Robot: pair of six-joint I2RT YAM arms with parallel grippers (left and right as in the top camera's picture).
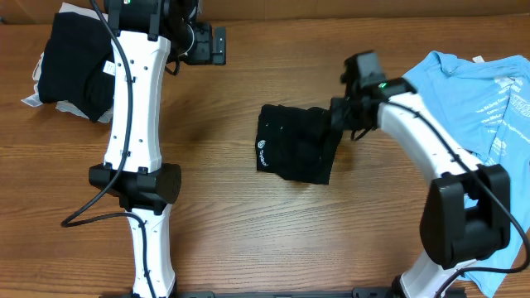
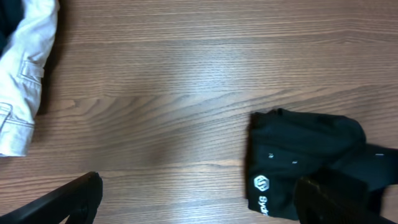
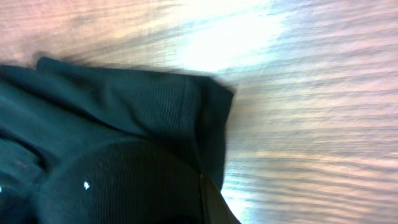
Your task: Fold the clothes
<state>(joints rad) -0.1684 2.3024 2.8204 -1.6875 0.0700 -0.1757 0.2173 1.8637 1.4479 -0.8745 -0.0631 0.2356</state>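
black shirt (image 1: 298,145): folded small, mid-table | looks soft, light, floppy; I'd pinch a thick folded edge | right gripper (image 1: 338,116): at its 3 o'clock edge, grip hidden, can't tell | left gripper (image 2: 199,186): wide open, empty, at 11 o'clock

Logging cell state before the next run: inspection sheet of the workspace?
Surface: brown wooden table.
Job's things: folded black T-shirt with white logo, centre; light blue T-shirt with white print, spread at right; black garment pile, far left corner.
Clutter: white cloth under that pile.
Grippers: left gripper open, over bare wood; right gripper at the black shirt's right edge, closure hidden.
Cables: black cables along both arms.
Surroundings: nothing seen.
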